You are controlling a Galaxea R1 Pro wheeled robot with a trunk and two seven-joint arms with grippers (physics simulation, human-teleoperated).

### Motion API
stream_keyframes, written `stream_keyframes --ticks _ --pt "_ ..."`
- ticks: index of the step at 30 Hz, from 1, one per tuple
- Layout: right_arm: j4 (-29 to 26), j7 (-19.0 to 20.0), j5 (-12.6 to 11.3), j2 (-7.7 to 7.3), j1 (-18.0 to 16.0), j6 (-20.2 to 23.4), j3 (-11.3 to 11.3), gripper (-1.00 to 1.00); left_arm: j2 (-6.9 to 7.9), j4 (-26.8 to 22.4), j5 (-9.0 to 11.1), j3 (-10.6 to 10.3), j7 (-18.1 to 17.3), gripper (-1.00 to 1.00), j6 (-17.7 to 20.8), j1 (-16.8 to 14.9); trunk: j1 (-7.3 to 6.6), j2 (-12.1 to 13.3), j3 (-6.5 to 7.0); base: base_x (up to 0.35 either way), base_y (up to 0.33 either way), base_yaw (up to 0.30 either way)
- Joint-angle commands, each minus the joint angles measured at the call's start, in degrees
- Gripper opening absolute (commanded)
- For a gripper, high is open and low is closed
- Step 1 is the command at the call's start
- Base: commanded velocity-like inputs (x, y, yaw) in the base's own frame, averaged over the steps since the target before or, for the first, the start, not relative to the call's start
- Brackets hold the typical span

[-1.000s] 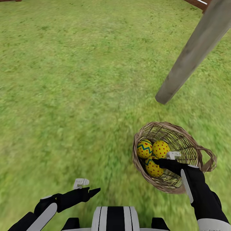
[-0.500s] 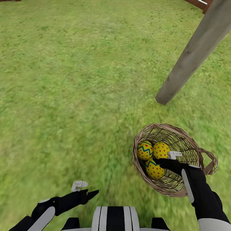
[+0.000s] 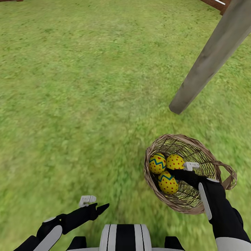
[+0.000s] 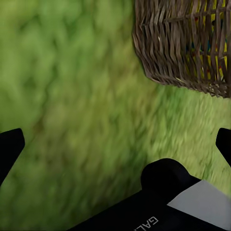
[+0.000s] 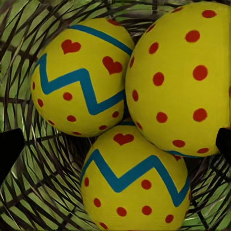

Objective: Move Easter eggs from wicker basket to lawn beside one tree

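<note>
**A:** Where are your eggs?

**B:** All three small yellow Easter eggs are in the round brown wicker basket [image 3: 190, 172] at about four o'clock in your head view, on the mottled green lawn [image 3: 76, 104]. They are bunched together at the basket's nine o'clock side, touching one another: the zigzag-banded egg [image 3: 157, 163] leftmost, the red-dotted egg [image 3: 175, 162] just beside it, and the third egg with zigzag and dots [image 3: 167, 182] nearest you.

**A:** And your right pincer?

**B:** Your right pincer [image 3: 184, 170] reaches over the basket's rim from five o'clock, its tip right at the eggs. Your right wrist camera looks straight onto the cluster: the egg with hearts and a blue zigzag [image 5: 79, 77], the dotted egg [image 5: 180, 77] and the third egg [image 5: 134, 185] close up, with the dark fingertips [image 5: 9, 154] out at the picture's two edges, spread apart and clamped on nothing.

**A:** The left one?

**B:** Your left pincer [image 3: 94, 205] hangs low over bare grass at seven o'clock, well apart from the basket. In the left wrist view its fingertips [image 4: 9, 147] stand wide apart, and the basket's woven wall [image 4: 183, 43] shows ahead with yellow glinting through it.

**A:** Any tree nearby?

**B:** A smooth grey-brown trunk [image 3: 209, 59] meets the grass near the basket, at its twelve o'clock, and slants away toward one o'clock.
</note>
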Motion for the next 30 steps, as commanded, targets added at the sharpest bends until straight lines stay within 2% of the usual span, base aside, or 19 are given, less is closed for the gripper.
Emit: stream_keyframes --ticks 1,4,6,10,15,30 --pt "-0.1 0.3 0.2 0.01 0.0 0.0 -0.1 1.00 0.04 0.0 0.5 -0.1 0.0 1.00 0.2 0.0 -0.01 0.0 -0.03 0.000 0.000 0.000" --pt "-0.1 0.3 0.2 0.01 0.0 -0.2 -0.8 1.00 0.04 0.0 0.5 -0.1 0.0 1.00 0.2 0.0 -0.01 0.0 -0.03 0.000 0.000 0.000" --pt "-0.1 0.2 0.2 0.01 0.0 -0.3 -2.5 1.00 0.04 0.0 0.5 -0.1 0.0 1.00 0.2 0.0 -0.01 0.0 -0.03 0.000 0.000 0.000" --pt "0.0 -0.7 0.3 0.01 0.0 -0.3 -3.2 1.00 0.04 0.0 0.5 -0.1 0.0 1.00 0.2 0.0 -0.01 0.0 -0.03 0.000 0.000 0.000" --pt "0.0 -3.4 0.2 0.01 0.0 -0.4 -3.3 1.00 0.04 0.0 0.5 -0.1 0.0 1.00 0.2 0.0 -0.01 0.0 -0.03 0.000 0.000 0.000" --pt "-0.1 -3.8 0.2 0.01 0.0 -2.8 -3.4 1.00 0.04 0.0 0.4 -0.1 0.0 1.00 0.2 0.0 -0.01 0.0 -0.03 0.000 0.000 0.000"
